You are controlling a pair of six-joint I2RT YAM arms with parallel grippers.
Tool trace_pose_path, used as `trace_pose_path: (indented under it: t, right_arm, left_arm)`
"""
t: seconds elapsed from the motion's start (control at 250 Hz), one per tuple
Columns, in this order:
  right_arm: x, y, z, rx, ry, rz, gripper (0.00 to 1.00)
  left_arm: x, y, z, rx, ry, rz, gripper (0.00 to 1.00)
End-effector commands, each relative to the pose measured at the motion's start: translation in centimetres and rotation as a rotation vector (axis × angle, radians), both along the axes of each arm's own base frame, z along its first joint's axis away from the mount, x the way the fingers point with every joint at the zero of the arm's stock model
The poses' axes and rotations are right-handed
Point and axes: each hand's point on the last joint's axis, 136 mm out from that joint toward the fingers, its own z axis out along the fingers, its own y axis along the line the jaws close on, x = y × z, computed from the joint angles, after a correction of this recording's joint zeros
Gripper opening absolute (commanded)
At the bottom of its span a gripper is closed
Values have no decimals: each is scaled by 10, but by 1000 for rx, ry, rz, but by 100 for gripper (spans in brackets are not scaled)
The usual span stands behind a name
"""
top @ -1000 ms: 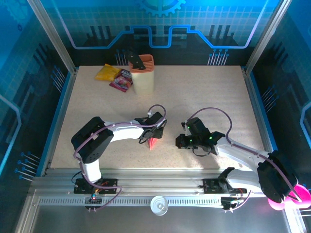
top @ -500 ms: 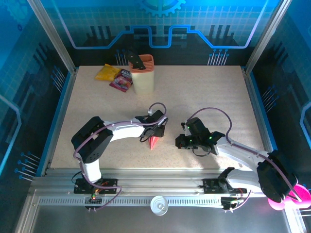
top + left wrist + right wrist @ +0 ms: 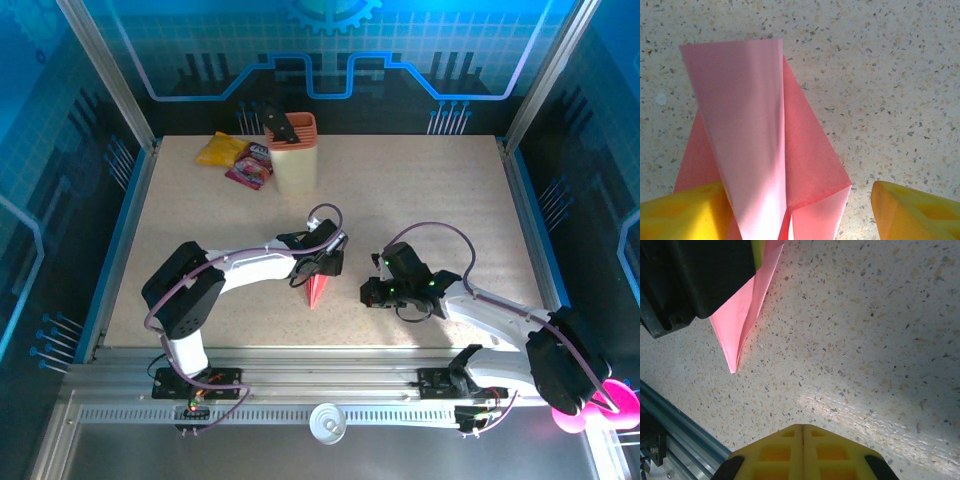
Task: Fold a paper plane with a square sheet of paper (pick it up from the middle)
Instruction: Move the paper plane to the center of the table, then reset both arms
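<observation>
Pink paper plane (image 3: 750, 125) lies inside the wide-apart left gripper (image 3: 797, 195) (right gripper (image 3: 803, 429) pinched together).

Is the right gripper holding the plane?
No: the right gripper is shut with nothing between its fingers, over the table, and the plane lies apart from it.

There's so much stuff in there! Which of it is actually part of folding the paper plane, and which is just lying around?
Part of the job:
- pink paper plane
- left end effector, open over the plane
- right end effector, shut, off to the plane's side

Just lying about:
- yellow packet
- purple-pink snack packet
- beige holder with a black tool in it
</observation>
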Motion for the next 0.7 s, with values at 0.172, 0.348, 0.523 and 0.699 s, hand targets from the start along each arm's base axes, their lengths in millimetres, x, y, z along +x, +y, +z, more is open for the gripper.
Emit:
trace_pose_path:
  t: [0.172, 0.348, 0.523, 0.699]
  right_arm:
    - [5, -1, 17, -11, -35, -1, 1]
    - [13, -26, 46, -29, -94, -65, 36]
    - [28, -77, 86, -119, -184, -198, 89]
    - [53, -146, 117, -287, -270, -409, 99]
  left_arm:
    - [23, 0, 87, -24, -144, -29, 86]
    - [28, 29, 153, -50, -247, 6, 100]
    - [23, 80, 187, -14, -318, 118, 100]
    - [18, 134, 200, 41, -488, 217, 100]
